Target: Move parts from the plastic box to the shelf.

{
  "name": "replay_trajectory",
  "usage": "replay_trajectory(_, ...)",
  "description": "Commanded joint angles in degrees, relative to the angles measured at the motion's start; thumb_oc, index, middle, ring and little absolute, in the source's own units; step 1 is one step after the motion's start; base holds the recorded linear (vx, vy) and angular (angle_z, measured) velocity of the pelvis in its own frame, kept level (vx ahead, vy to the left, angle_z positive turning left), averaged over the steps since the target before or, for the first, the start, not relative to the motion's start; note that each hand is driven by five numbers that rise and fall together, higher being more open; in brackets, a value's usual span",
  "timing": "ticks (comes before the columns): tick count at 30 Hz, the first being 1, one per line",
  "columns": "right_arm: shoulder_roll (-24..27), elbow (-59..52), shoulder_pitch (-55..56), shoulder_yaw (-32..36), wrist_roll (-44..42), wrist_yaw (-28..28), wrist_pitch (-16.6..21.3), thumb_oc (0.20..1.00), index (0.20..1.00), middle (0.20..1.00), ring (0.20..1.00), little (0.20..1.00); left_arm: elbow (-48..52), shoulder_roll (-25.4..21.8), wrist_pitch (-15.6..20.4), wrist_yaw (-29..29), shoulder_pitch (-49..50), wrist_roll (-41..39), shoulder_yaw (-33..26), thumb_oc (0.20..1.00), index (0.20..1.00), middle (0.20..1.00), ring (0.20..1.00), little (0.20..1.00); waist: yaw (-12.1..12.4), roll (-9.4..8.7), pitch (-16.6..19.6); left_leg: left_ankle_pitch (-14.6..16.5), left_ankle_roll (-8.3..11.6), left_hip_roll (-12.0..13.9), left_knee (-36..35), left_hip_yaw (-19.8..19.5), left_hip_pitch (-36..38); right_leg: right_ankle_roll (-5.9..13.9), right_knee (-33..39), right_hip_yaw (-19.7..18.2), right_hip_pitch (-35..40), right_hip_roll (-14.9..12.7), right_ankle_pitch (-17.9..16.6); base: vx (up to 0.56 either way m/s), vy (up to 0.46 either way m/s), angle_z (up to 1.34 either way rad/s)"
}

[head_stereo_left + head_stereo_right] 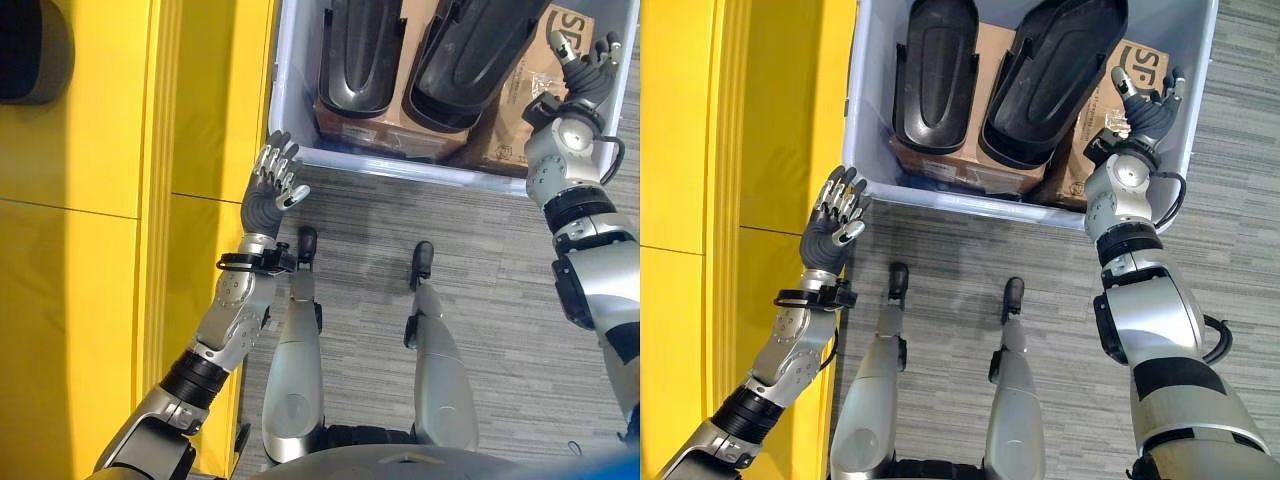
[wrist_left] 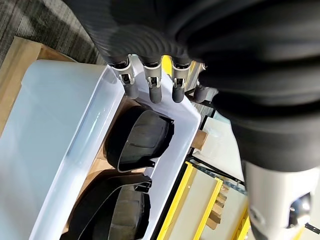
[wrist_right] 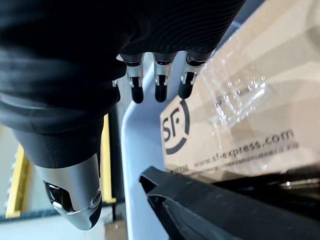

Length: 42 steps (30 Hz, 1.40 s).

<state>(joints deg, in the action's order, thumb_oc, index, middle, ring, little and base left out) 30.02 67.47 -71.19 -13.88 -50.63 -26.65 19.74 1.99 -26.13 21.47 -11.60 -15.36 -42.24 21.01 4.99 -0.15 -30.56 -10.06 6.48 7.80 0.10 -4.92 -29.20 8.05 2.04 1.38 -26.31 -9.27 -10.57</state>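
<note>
Fingers relaxed and spread, holding nothing, the robot's left hand [image 1: 272,190] hangs in the left eye view just outside the near left corner of the pale translucent plastic box [image 1: 390,160], which stands on grey striped carpet [image 1: 480,300] beside a yellow panelled surface [image 1: 100,200]. Inside the box, two long glossy black moulded plastic parts [image 1: 358,55], ridged and shell-shaped, lie side by side across brown cardboard boxes [image 1: 370,125]. The right hand [image 1: 585,75] reaches over the near right corner of the box, its fingers loosely open above a printed cardboard box [image 1: 555,30], apart from both parts.

In the right eye view the same scene repeats: the parts rest between the two hands, nearer the right one, touched by neither.

The left wrist view looks past straight dark-tipped fingers [image 2: 154,90] to the white box rim [image 2: 100,125], with the two black parts lying beyond it, clear of the fingertips.

The right wrist view shows straight, empty fingers [image 3: 160,85] hovering by the box wall and a cardboard box under crinkled clear tape [image 3: 235,115]; a black part's edge [image 3: 200,205] lies close by, untouched.
</note>
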Motion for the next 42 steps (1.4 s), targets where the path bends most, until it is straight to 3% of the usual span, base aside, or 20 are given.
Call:
replay_trajectory(1, 3.5, -0.5, -3.7, -1.7, -2.0, -0.3, 3.2, 1.000, 1.000, 1.000, 1.000, 1.000, 5.4, -0.5, 1.9, -0.1, 0.2, -0.8, 0.2, 1.000, 1.000, 1.000, 1.000, 1.000, 0.7, 0.91, 0.8, 6.7, -2.47, 0.5, 1.2, 0.3, 2.3, -0.64, -6.7, 0.6, 3.4, -1.1, 8.2, 0.01, -0.004, 0.08)
replay_trajectory(9, 3.6, 2.3, -5.7, -2.3, -1.4, -2.3, 2.6, 1.000, 1.000, 1.000, 1.000, 1.000, 6.0, -0.8, 2.1, -0.4, -0.5, -0.7, 1.8, 1.000, 1.000, 1.000, 1.000, 1.000, 1.7, 1.30, 0.8, 6.6, -2.56, 0.2, 1.3, -0.4, 1.0, -0.59, -6.5, 1.4, 3.0, -1.1, 8.4, 0.01, -0.004, 0.06)
replay_trajectory(18, 5.2, 6.5, -7.1, -5.6, 4.0, -4.5, -0.5, 1.000, 1.000, 1.000, 1.000, 1.000, 6.5, -1.6, 2.2, -0.6, -0.7, -0.2, 2.7, 1.000, 1.000, 1.000, 1.000, 1.000, 2.9, 0.99, 0.8, 6.7, -2.74, -0.1, 2.4, -1.8, -1.7, -0.57, -6.6, 2.5, 2.0, -1.1, 8.4, 0.01, -0.002, 0.04)
replay_trajectory(29, 4.6, 7.4, -9.3, -7.7, 5.3, -5.6, -1.1, 1.000, 1.000, 1.000, 1.000, 1.000, 7.0, -1.7, 2.2, -1.4, -1.1, -0.1, 2.9, 1.000, 1.000, 1.000, 1.000, 1.000, 3.5, 0.23, 0.8, 7.3, -2.99, -0.6, 3.7, -2.7, -4.2, -0.63, -6.7, 3.0, 1.1, -1.2, 8.7, 0.02, 0.009, 0.06)
replay_trajectory(42, 6.7, 10.5, -10.4, -8.6, 6.5, -6.5, -2.6, 1.000, 1.000, 1.000, 1.000, 1.000, 7.2, -1.8, 2.6, -2.1, -1.4, -0.1, 3.3, 1.000, 1.000, 1.000, 1.000, 1.000, 3.9, 0.69, 0.8, 7.5, -3.22, -1.6, 4.4, -4.0, -6.8, -0.56, -7.2, 3.8, -0.2, -1.5, 9.2, 0.01, 0.009, 0.04)
